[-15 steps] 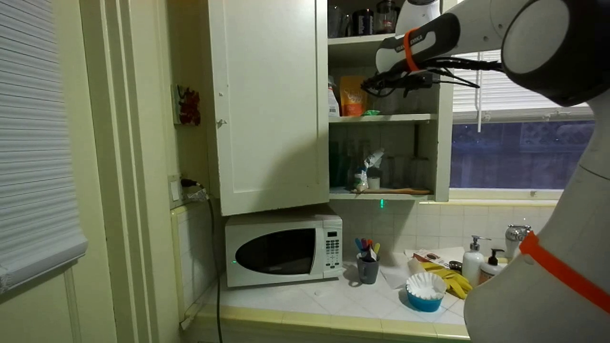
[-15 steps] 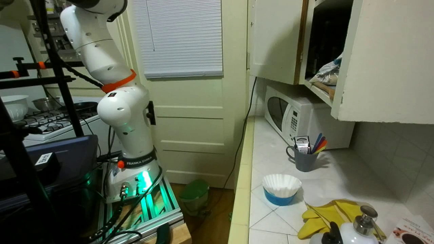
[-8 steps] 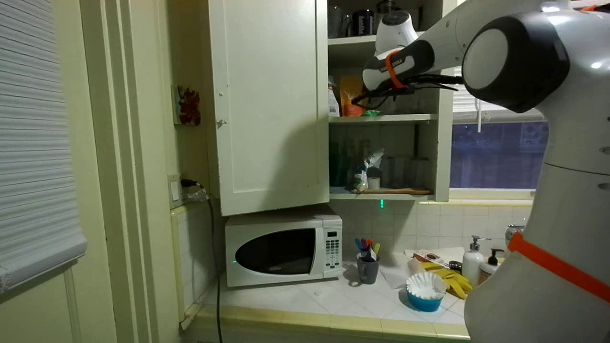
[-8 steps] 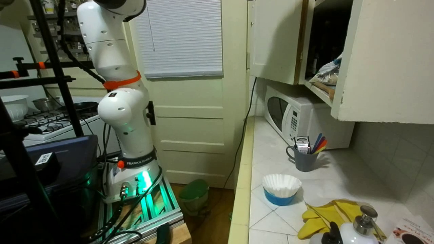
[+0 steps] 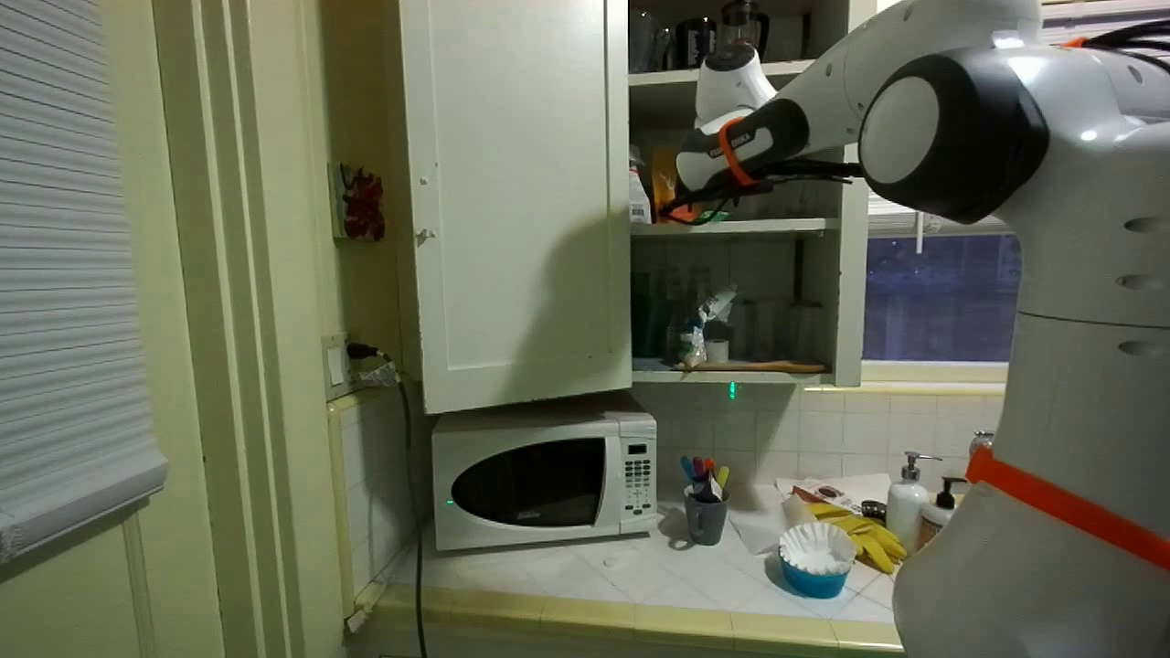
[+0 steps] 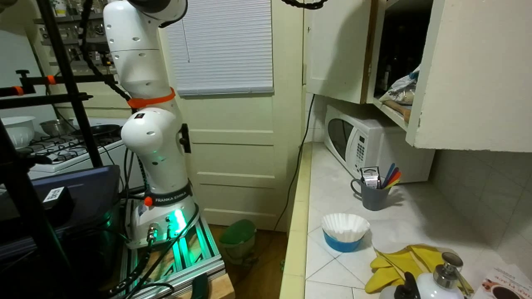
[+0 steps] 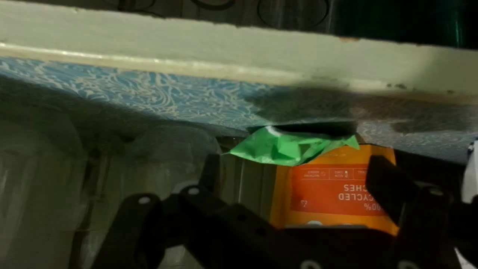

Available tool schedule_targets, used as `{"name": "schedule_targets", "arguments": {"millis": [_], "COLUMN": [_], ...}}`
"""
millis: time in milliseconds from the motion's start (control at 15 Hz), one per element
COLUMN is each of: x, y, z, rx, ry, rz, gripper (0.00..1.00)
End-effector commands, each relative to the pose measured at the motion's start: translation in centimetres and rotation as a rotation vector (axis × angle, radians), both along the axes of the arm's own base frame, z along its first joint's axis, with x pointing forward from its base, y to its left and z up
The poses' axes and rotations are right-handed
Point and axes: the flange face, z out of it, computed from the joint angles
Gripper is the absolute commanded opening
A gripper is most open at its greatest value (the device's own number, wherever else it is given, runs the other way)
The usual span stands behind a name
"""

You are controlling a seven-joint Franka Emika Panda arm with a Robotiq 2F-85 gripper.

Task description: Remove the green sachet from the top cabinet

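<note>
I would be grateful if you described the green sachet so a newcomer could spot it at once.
Find the open white cabinet, higher than the microwave, then the shelf holding an upright orange pouch. The sachet lies by the pouch's base: small, crumpled and bright green, far lower than its tall orange neighbour.

In the wrist view, the black tool juts up from the lower edge with its fingers spread wide, and the crumpled green sachet shows in the gap between them; whether a fingertip touches it cannot be told. The sachet lies on the blue-patterned lining of the middle cabinet shelf, partly covering an orange pouch whose lettering reads upside down. Dim, see-through vessels fill the left side, their outlines blurred by shadow.
</note>
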Motion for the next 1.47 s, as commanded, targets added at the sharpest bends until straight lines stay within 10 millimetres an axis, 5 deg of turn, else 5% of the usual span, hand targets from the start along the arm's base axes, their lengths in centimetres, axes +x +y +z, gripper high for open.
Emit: {"name": "schedule_targets", "arguments": {"millis": [0, 333, 400, 1067, 1400], "x": [1.2, 2.9, 3.1, 4.4, 2.2], "y": [0.0, -0.8, -0.9, -0.9, 0.5], "z": [-0.7, -1.8, -1.6, -1.6, -0.6], "rx": [-0.008, -0.011, -0.013, -0.037, -0.025], "ry": [0.036, 0.045, 0.039, 0.039, 0.036], "rz": [-0.016, -0.016, -0.018, -0.013, -0.017], "gripper": [1.0, 1.0, 0.8, 0.05, 0.01]}}
